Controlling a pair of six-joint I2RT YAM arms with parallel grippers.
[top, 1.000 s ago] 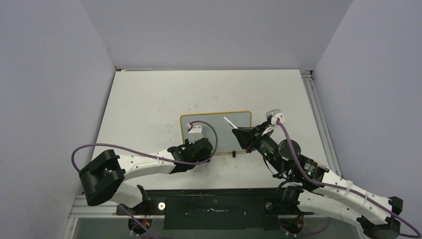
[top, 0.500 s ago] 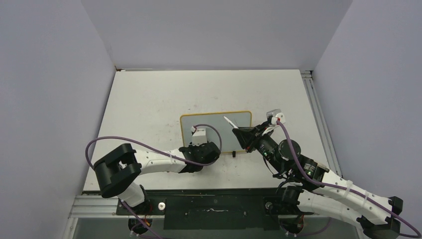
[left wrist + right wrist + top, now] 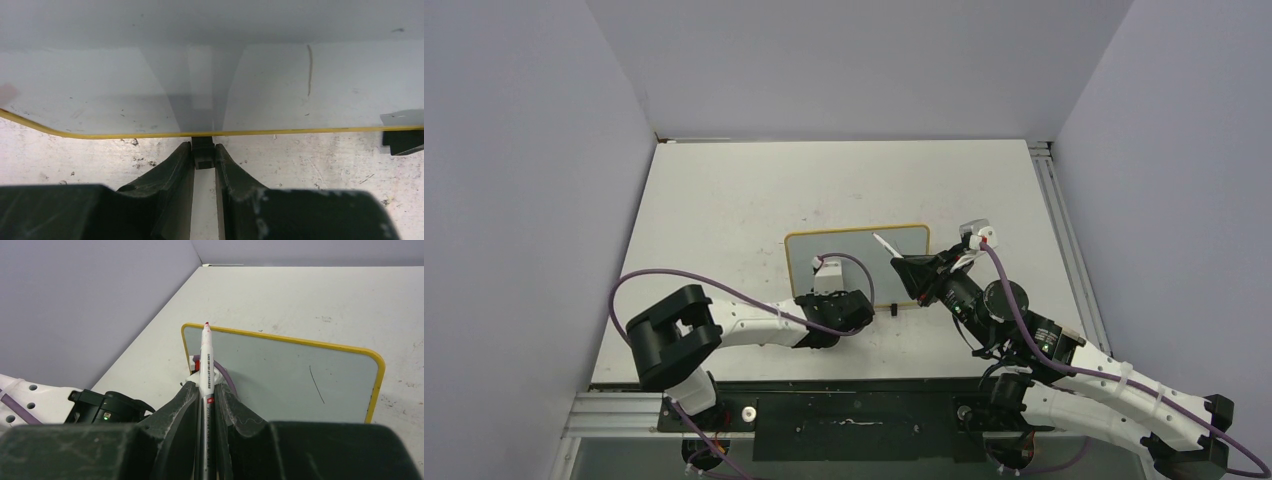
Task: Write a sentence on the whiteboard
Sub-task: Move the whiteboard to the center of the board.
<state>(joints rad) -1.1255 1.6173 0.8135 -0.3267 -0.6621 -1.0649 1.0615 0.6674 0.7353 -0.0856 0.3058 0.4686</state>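
The whiteboard (image 3: 864,246) lies flat on the table, its frame yellow. It also shows in the left wrist view (image 3: 125,85) and the right wrist view (image 3: 280,375). No words show on it, only one thin dark stroke (image 3: 316,384). My left gripper (image 3: 203,150) is at the board's near edge (image 3: 832,305), shut on a small black foot (image 3: 203,154). My right gripper (image 3: 207,390) is shut on a white marker (image 3: 206,355) with a bare red tip. It holds the marker above the board's right part (image 3: 886,245).
The board's second black foot (image 3: 402,142) sticks out to the right of the held one. The white table top (image 3: 724,200) is scuffed and speckled. Purple-grey walls close it in at the left, back and right. A metal rail (image 3: 1064,240) runs along the right edge.
My left gripper has come down a little at the board's near edge, and the left arm's elbow has swung inward. The right arm and marker have not moved.
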